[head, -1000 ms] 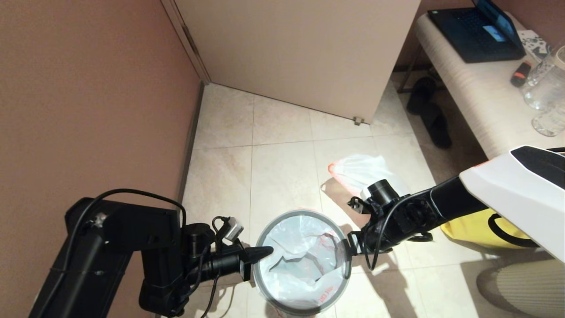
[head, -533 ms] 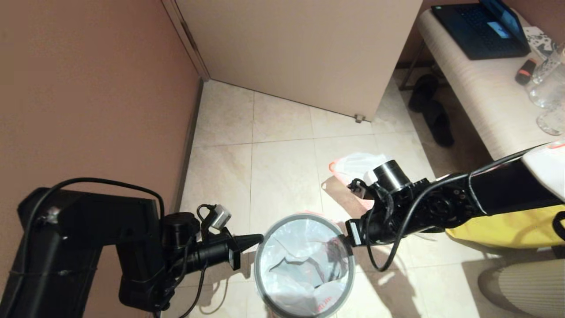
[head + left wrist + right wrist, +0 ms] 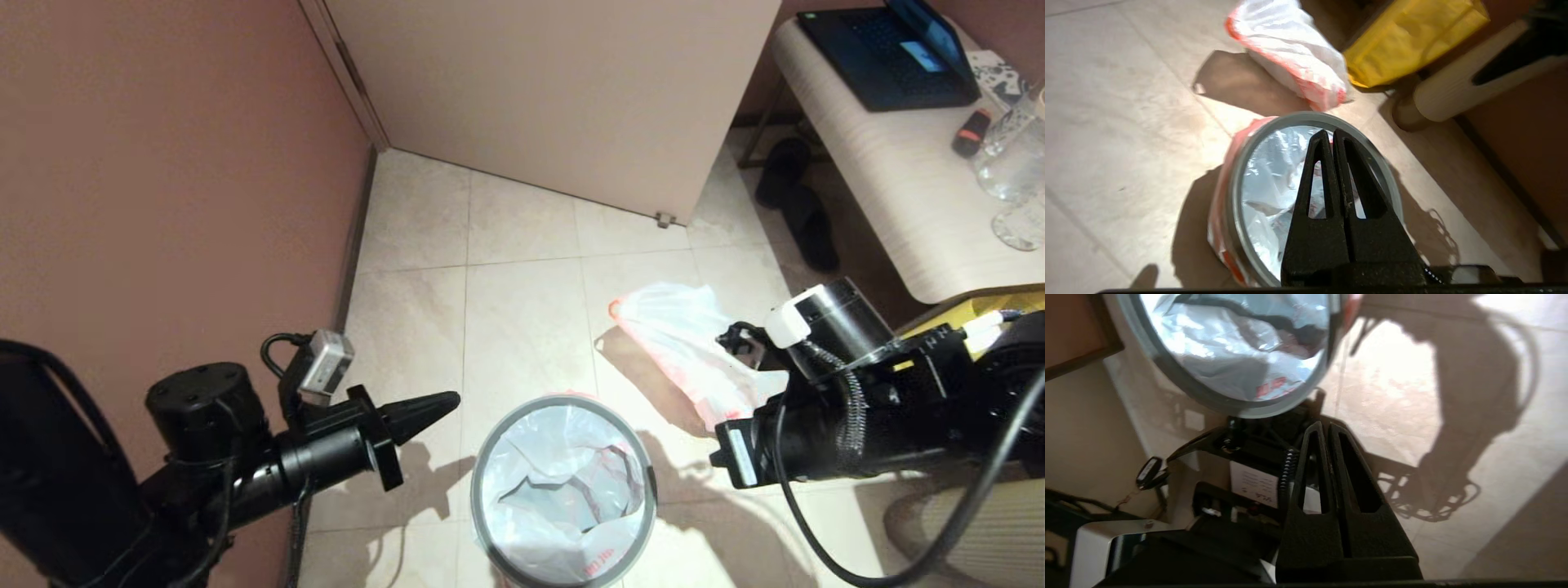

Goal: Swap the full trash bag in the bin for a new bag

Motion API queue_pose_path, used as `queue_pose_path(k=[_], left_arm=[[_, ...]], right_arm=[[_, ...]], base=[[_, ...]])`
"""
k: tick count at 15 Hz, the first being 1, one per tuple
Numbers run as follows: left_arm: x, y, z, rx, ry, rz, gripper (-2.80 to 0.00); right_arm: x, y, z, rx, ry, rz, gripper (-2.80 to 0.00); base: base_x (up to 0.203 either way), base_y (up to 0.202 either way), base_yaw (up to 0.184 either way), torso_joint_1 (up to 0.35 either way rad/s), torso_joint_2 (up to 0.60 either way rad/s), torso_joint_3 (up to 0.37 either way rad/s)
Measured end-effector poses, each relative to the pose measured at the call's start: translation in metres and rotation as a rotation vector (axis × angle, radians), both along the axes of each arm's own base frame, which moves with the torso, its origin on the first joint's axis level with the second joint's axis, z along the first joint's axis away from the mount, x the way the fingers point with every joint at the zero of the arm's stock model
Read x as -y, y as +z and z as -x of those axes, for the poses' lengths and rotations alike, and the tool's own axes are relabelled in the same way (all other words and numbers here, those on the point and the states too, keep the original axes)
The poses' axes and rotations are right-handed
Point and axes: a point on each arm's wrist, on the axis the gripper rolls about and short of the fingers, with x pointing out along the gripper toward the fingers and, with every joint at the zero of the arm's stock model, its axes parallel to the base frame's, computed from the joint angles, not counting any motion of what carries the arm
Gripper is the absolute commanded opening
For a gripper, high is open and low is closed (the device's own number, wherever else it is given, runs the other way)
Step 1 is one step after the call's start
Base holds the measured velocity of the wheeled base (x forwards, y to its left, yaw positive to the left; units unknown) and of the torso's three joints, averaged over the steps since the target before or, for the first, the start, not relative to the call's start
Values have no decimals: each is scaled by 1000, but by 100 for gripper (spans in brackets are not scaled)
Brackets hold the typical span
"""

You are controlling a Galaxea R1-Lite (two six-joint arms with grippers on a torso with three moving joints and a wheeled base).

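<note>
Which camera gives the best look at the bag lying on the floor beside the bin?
The head view: the full trash bag lies on the tiles, its right end partly hidden by the right gripper. The left wrist view shows it blurred, beyond the bin. The right wrist view misses it.

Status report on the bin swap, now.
Both grippers shut, empty: left gripper and right gripper flank the bin. New bag lines it. Full trash bag on floor. Nothing obstructing.
</note>
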Motion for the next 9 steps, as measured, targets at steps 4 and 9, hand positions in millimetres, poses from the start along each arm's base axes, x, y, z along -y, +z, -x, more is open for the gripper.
queue_pose_path(k=[4,9], left_arm=[[-9,0,32,-14,303,-41,-280],[-26,22,79,28,468,-15,-280]], right_arm=[[28,5,30,87,-136,136,-280],[81,5,65,188,-407,298,-280]], base=[[0,0,0,0,0,0],[0,0,0,0,0,0]])
